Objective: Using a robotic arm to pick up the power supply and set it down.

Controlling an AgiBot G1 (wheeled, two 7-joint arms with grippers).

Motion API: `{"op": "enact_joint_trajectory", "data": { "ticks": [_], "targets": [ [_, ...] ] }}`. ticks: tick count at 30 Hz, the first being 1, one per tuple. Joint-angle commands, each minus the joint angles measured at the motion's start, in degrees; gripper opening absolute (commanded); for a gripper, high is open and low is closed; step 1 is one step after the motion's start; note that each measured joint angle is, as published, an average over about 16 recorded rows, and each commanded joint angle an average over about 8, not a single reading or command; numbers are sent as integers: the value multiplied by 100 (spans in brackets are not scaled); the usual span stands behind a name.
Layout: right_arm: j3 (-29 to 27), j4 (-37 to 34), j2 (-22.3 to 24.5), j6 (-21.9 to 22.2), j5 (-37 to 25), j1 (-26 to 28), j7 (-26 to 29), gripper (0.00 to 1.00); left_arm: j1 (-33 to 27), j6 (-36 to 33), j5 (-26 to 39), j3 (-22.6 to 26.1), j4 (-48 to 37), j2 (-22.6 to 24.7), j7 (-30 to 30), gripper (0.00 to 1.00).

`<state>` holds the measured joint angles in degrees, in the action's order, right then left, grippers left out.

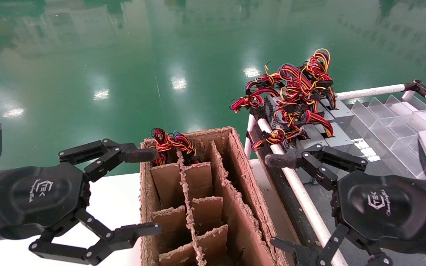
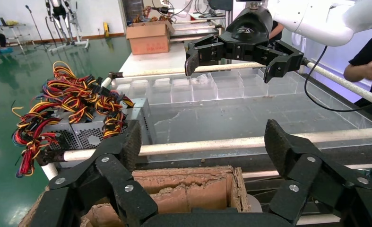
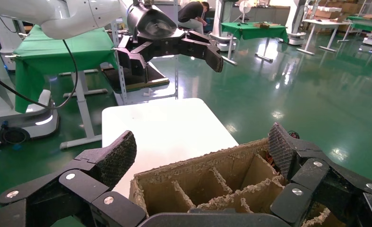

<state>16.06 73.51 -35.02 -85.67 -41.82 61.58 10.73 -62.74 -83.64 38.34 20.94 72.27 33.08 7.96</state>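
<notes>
Both end effectors, left (image 1: 144, 192) and right (image 1: 277, 201), hang wide open and hold nothing, one each side of the cardboard box (image 1: 235, 207). Grey power supplies (image 1: 324, 129) with bright wires sit on the right surface (image 1: 383, 162).

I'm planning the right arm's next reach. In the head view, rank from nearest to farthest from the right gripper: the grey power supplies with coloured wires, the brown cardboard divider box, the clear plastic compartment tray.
From the open right gripper:
1. White rail, running between its fingers.
2. Grey power supplies with red, yellow and black wires, just ahead.
3. Brown cardboard divider box to its left and clear plastic compartment tray ahead-right: too close to call.
</notes>
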Motion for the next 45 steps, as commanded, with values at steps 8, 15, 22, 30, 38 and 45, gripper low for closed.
{"op": "enact_joint_trajectory", "data": {
  "ticks": [8,15,22,30,38,45],
  "targets": [
    [0,0,0,0,0,0,0,100,0,0,0,0,0,0,0,0],
    [0,0,0,0,0,0,0,100,0,0,0,0,0,0,0,0],
    [0,0,0,0,0,0,0,100,0,0,0,0,0,0,0,0],
    [0,0,0,0,0,0,0,100,0,0,0,0,0,0,0,0],
    [0,0,0,0,0,0,0,100,0,0,0,0,0,0,0,0],
    [0,0,0,0,0,0,0,100,0,0,0,0,0,0,0,83]
  ]
}}
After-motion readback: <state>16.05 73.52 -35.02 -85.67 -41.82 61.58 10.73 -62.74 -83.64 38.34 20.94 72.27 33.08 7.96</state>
